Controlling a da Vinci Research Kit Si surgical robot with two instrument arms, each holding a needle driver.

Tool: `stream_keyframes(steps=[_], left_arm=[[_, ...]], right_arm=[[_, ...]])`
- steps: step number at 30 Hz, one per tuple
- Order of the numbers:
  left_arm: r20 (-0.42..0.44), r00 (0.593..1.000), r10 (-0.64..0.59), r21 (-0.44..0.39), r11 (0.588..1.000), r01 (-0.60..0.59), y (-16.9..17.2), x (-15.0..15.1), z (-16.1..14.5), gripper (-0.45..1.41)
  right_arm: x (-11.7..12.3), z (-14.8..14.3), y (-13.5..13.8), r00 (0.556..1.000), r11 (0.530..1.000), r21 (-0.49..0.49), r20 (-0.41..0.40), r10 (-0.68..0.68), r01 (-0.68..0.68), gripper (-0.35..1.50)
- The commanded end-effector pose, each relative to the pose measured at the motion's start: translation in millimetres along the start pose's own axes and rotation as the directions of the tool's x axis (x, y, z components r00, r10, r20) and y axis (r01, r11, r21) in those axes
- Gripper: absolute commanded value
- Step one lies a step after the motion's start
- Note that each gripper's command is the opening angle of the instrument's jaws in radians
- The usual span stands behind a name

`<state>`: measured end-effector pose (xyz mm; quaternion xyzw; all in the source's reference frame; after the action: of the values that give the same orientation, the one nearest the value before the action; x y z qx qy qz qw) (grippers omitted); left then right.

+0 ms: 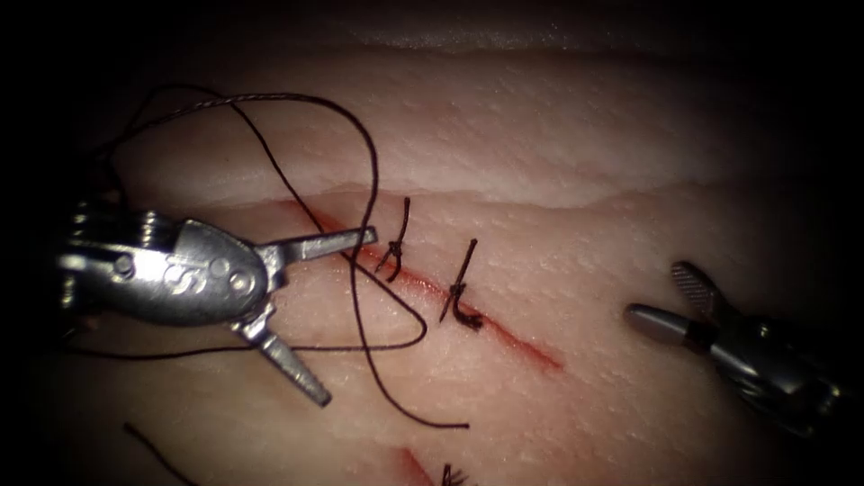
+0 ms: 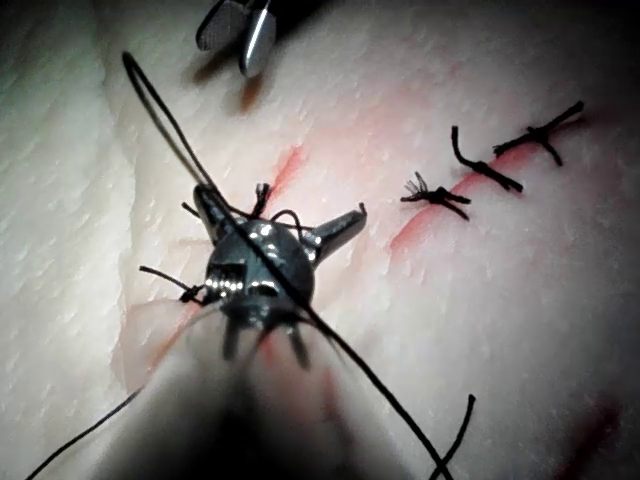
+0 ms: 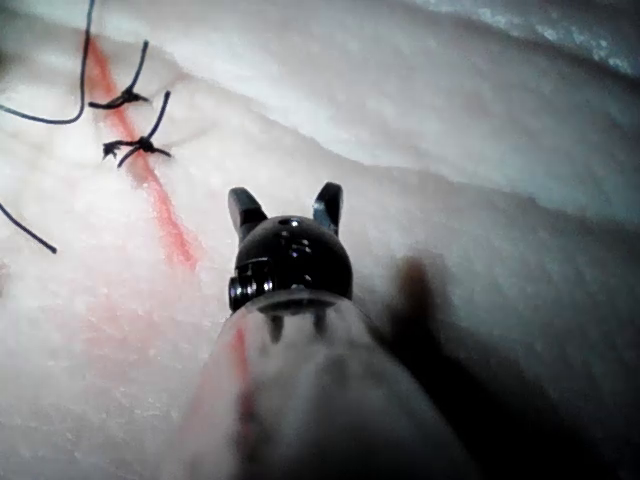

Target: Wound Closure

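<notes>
Gaping left tool (image 1: 310, 310), right tool (image 1: 670, 297) empty, thread (image 1: 360, 297) loose

Surgical training lab, bench practice.
A pale slab of tissue (image 1: 558, 135) with a stitched cut (image 1: 504, 335) lies under endoscope light, loose thread (image 1: 360, 162) across it.

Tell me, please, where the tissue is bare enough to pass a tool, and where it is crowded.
Bare tissue lies between the cut's right end and the open, empty right tool, and above the cut, on the upper fold. It is crowded around the open left tool, also empty: loose thread loops around its jaws, beside two knotted stitches on the cut.
</notes>
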<state>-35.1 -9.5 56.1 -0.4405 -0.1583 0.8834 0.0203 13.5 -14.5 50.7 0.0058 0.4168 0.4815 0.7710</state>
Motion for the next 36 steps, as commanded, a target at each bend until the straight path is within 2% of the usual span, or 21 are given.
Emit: stream_keyframes(steps=[1, 4, 7, 12, 18, 23, 26, 31, 36], left_arm=[[0.013, 1.0, 0.009, -0.012, 1.0, -0.009, 0.1, -0.2, 0.6, 0.83], [0.11, 0.994, 0.024, -0.048, 0.999, -0.019, 2.1, -1.7, -0.3, 0.66], [0.257, 0.966, 0.022, -0.112, 0.994, 0.007, 4.5, -4.0, -1.2, 0.42], [0.41, 0.912, 0.022, -0.173, 0.983, 0.054, 6.7, -8.1, -1.6, 0.36], [0.524, 0.852, 0.01, -0.127, 0.99, 0.066, 7.3, -12.5, -2.6, 0.36], [0.532, 0.847, 0.004, -0.127, 0.989, 0.075, 8.1, -13.2, -3.6, 0.36], [0.529, 0.849, 0.001, -0.129, 0.989, 0.078, 8.3, -12.1, -3.7, 0.36], [0.331, 0.943, 0.033, -0.147, 0.989, 0.017, 7.9, -7.0, -1.7, 0.34], [0.159, 0.987, 0.026, -0.192, 0.981, 0.006, 8.5, -1.8, 2.0, 0.34]], right_arm=[[0.1, 0.8, -0.4, 1.0, 1.0, 0.002, -0.004, -0.001, 0.001, 1.28], [-0.1, 0.7, -0.5, 1.0, 1.0, 0.002, 0.001, -0.003, 0.003, 1.28], [-0.1, 0.6, -0.6, 1.0, 1.0, 0.002, 0.001, -0.003, 0.003, 1.28], [-0.1, 0.9, -1.0, 1.0, 1.0, 0.0, -0.001, -0.002, 0.002, 1.28], [-0.3, 1.5, -2.0, 1.0, 1.0, 0.018, 0.0, -0.003, 0.003, 1.28], [-0.3, 1.5, -2.0, 1.0, 1.0, 0.018, 0.0, -0.003, 0.003, 1.28], [-0.3, 1.6, -2.1, 1.0, 1.0, 0.021, 0.0, -0.003, 0.003, 1.26], [-0.1, 1.5, -1.9, 1.0, 1.0, 0.025, 0.001, -0.003, 0.003, 1.26], [0.4, 0.9, -1.8, 1.0, 1.0, 0.031, 0.006, -0.005, 0.005, 1.26]])
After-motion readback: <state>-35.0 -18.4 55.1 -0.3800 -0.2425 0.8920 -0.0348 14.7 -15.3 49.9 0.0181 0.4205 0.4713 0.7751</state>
